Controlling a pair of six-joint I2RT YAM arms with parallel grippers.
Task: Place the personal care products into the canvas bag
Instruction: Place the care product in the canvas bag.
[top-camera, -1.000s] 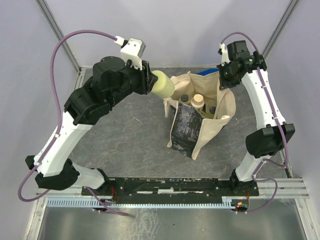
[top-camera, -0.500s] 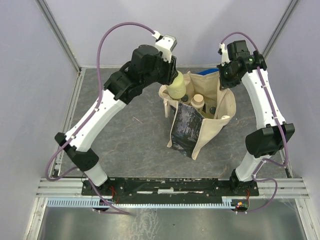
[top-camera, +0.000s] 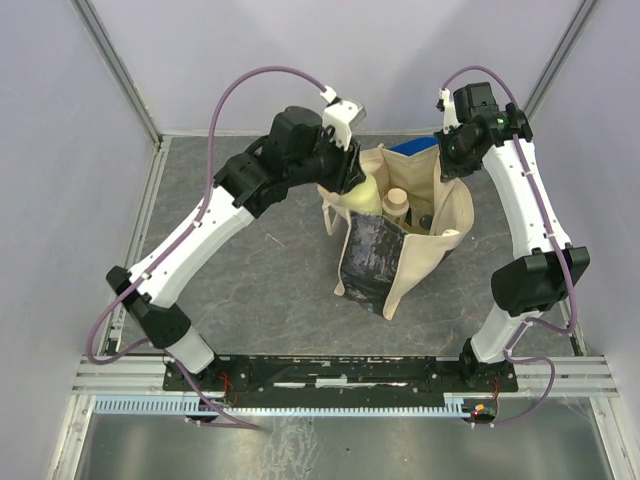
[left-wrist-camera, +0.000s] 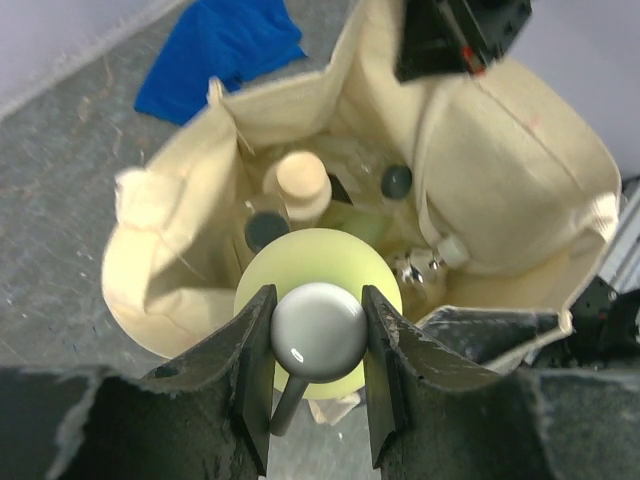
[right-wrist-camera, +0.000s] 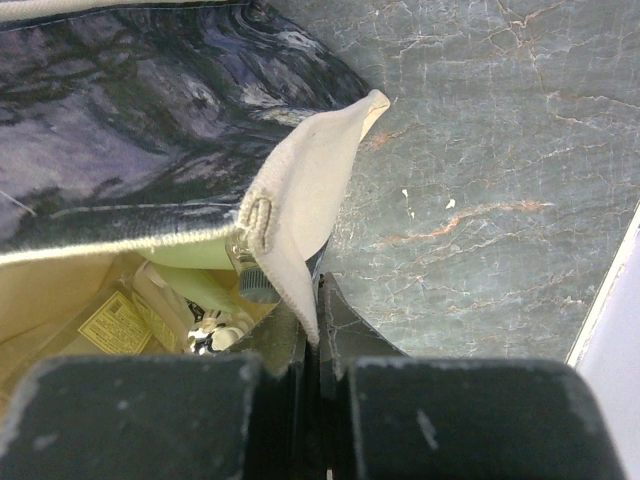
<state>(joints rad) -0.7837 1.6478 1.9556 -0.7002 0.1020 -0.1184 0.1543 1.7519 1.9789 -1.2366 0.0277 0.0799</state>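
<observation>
My left gripper (top-camera: 352, 180) (left-wrist-camera: 318, 312) is shut on the rounded grey cap of a yellow-green bottle (top-camera: 366, 196) (left-wrist-camera: 320, 262). The bottle hangs upright at the near-left part of the canvas bag's (top-camera: 425, 250) (left-wrist-camera: 505, 150) open mouth. Inside the bag lie a beige jar (top-camera: 397, 203) (left-wrist-camera: 303, 182), black-capped bottles (left-wrist-camera: 396, 181) and a silvery bottle (left-wrist-camera: 424, 272). My right gripper (top-camera: 452, 160) (right-wrist-camera: 318, 300) is shut on the bag's rim (right-wrist-camera: 300, 210) at the far right and holds it up.
A blue cloth (top-camera: 415, 146) (left-wrist-camera: 222, 48) lies on the grey table behind the bag. The bag's dark printed panel (top-camera: 370, 258) faces the near side. Pale walls close in the table on three sides.
My left arm has swung right with the yellow-green bottle, from left of the bag to over its mouth, and turned the bottle upright. The right arm and the bag have not moved.
</observation>
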